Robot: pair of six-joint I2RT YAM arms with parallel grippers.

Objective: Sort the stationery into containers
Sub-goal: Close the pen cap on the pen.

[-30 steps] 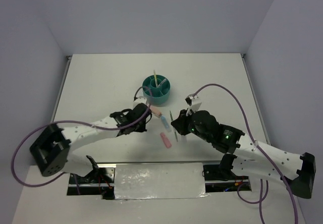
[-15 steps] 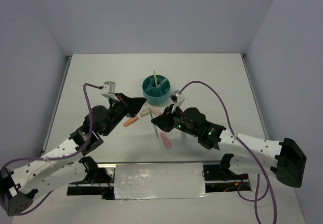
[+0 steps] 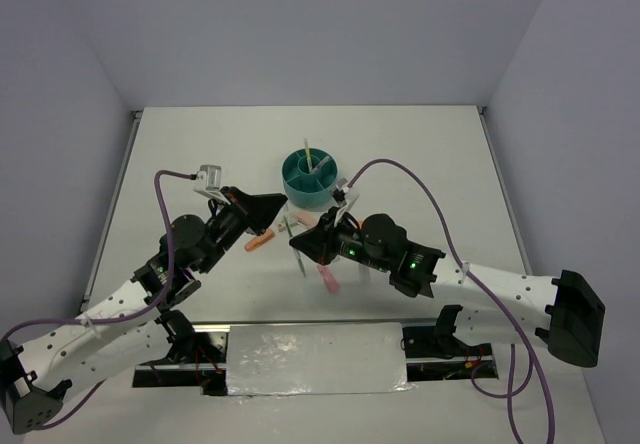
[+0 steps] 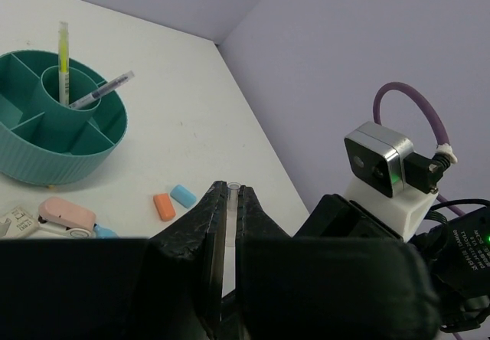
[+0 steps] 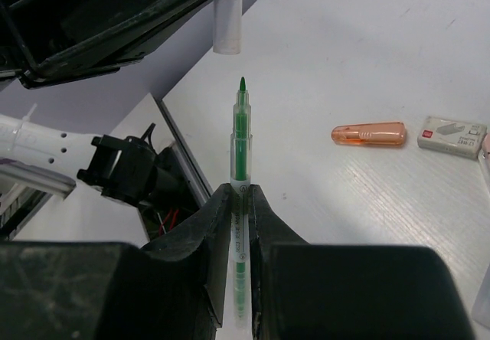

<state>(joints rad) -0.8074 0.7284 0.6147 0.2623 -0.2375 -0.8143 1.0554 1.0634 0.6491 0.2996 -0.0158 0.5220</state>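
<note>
My left gripper (image 4: 228, 191) is shut on a short clear pen cap (image 4: 229, 210), held in the air with its open end outward. My right gripper (image 5: 240, 191) is shut on an uncapped green pen (image 5: 241, 148), tip forward. In the right wrist view the clear cap (image 5: 227, 18) hangs just beyond the pen tip, roughly in line with it, with a small gap. In the top view both grippers, left (image 3: 288, 207) and right (image 3: 298, 242), meet just in front of the round teal organizer (image 3: 310, 176). The organizer (image 4: 53, 125) holds a yellow pen (image 4: 63, 60) and a clear pen (image 4: 99, 93).
On the table lie an orange eraser (image 4: 164, 206), a blue eraser (image 4: 184, 196), a pink piece (image 4: 67, 212), an orange capsule-shaped item (image 5: 368, 135) and a small white box (image 5: 452, 135). A pink item (image 3: 329, 279) lies near the front edge. The right arm's camera (image 4: 379, 168) is close by.
A second ago the left gripper was low at the table among the items and the right one was higher up. They have lifted and drawn together, the left with the cap and the right with the pen.
</note>
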